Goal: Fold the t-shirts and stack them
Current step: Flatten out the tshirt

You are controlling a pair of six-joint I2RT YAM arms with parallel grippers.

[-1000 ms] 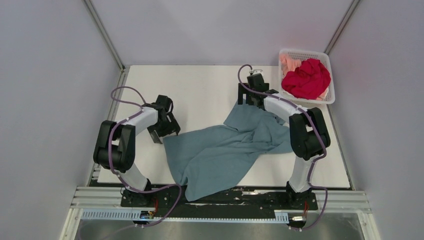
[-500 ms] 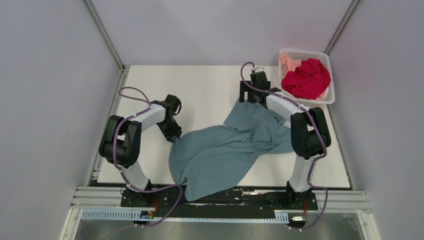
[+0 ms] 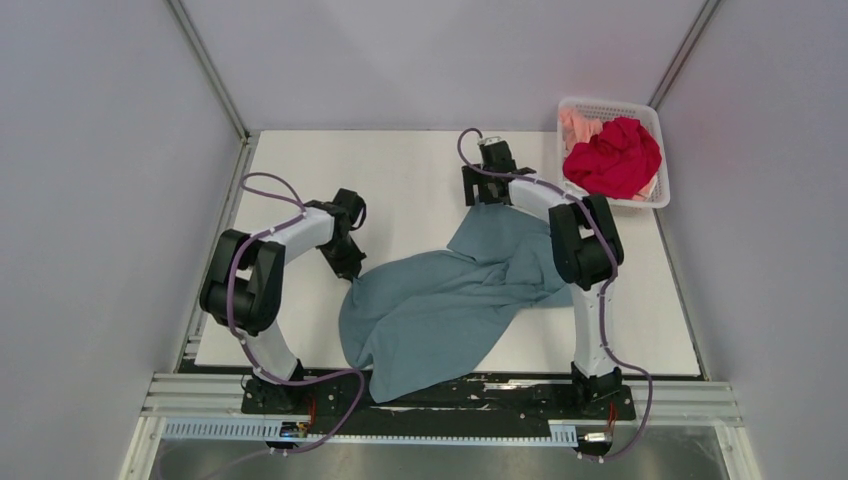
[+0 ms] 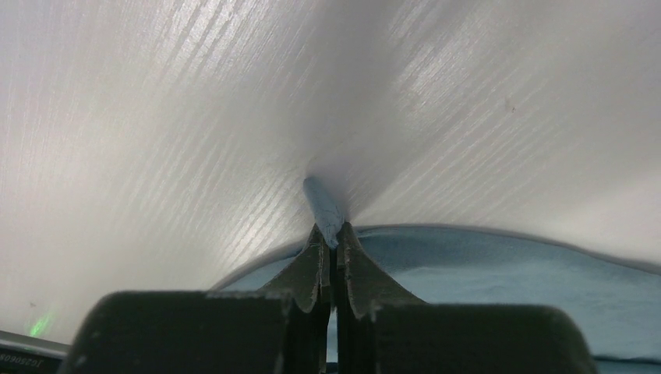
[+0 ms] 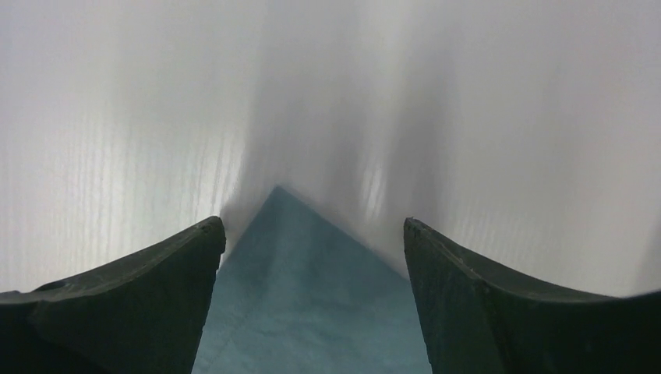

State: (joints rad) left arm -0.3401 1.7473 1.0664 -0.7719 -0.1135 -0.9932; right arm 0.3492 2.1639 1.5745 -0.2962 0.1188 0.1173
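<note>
The teal-blue t-shirt (image 3: 450, 300) lies crumpled across the middle of the white table. My left gripper (image 3: 348, 268) is at its left edge, low on the table. In the left wrist view that gripper (image 4: 330, 234) is shut on a small tuft of the teal cloth (image 4: 323, 206). My right gripper (image 3: 480, 190) hovers at the shirt's far corner. In the right wrist view it (image 5: 312, 226) stands open, with the pointed teal corner (image 5: 304, 296) lying between its fingers. The red t-shirt (image 3: 612, 158) and the peach-pink t-shirt (image 3: 575, 125) sit bunched in the basket.
A white mesh basket (image 3: 610, 103) stands at the table's far right corner. Grey walls close in the table on the left, back and right. The teal shirt's lower hem hangs over the near edge onto the black base rail (image 3: 520, 385).
My left gripper has closed on the teal shirt's left edge, having moved right onto it. My right arm has shifted left along the far corner, its fingers narrowing slightly.
</note>
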